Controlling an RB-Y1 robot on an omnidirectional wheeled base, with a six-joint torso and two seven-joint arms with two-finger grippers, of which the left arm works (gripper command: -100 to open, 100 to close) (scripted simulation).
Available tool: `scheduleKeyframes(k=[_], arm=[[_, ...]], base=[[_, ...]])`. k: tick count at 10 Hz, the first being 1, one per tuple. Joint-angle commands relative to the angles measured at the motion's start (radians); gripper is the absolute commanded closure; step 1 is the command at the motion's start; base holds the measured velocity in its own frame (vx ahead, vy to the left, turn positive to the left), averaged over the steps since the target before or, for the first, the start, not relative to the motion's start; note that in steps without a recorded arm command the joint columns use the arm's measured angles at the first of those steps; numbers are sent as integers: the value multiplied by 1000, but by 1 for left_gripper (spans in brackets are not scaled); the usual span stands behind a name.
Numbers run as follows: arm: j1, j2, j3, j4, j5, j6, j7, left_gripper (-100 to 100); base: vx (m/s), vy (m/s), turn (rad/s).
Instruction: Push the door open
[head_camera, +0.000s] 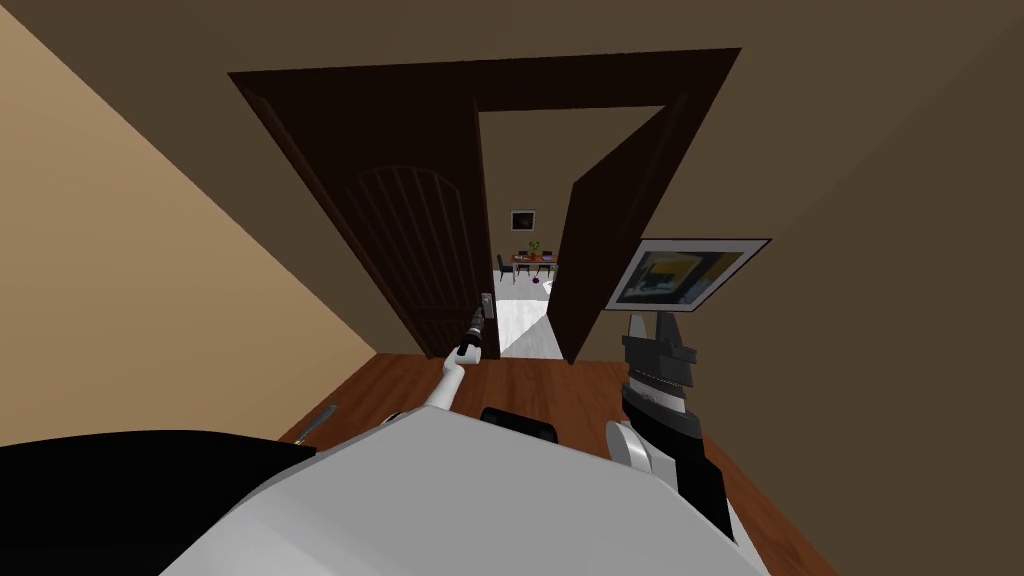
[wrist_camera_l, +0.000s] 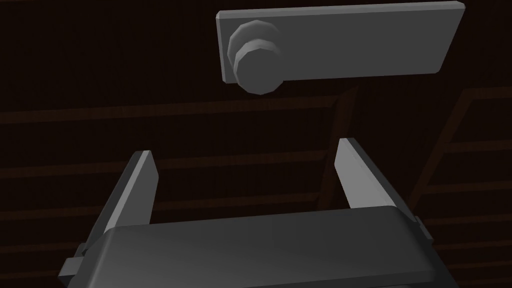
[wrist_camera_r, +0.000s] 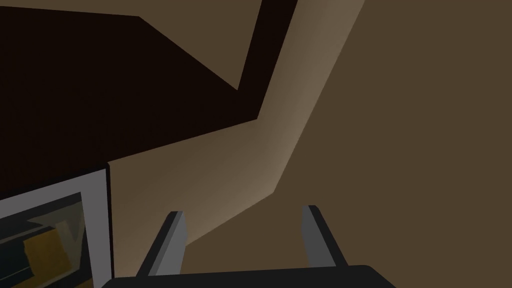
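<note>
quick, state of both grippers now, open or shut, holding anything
Left gripper: open, empty, facing the dark door near its knob.
Right gripper: open, empty.

A: Floor (head_camera: 560, 385) nr us?
B: Brown wood boards. Past the door (head_camera: 400, 230), pale floor (head_camera: 520, 320).
A: On that?
B: Table (head_camera: 533, 261) w/ chairs (head_camera: 503, 266) beside it, plant (head_camera: 534, 247) on top. Small pink thing (head_camera: 537, 281) on floor in front.
</note>
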Motion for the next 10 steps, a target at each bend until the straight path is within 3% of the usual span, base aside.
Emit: scheduleKeyframes(k=[1, 3, 4, 7, 10], arm=[[-18, -6, 7, 34, 3, 1, -3, -100], [-23, -6, 9, 38, 3, 3, -4, -100], [-25, 14, 12, 43, 4, 1, -4, -100], [-25, 27, 16, 48, 6, -3, -3, -100], [-25, 23, 21, 53, 8, -7, -3, -100]], base=[[1, 131, -83], [-7, 100, -62], [88, 24, -21], [166, 23, -18], [202, 36, -22]])
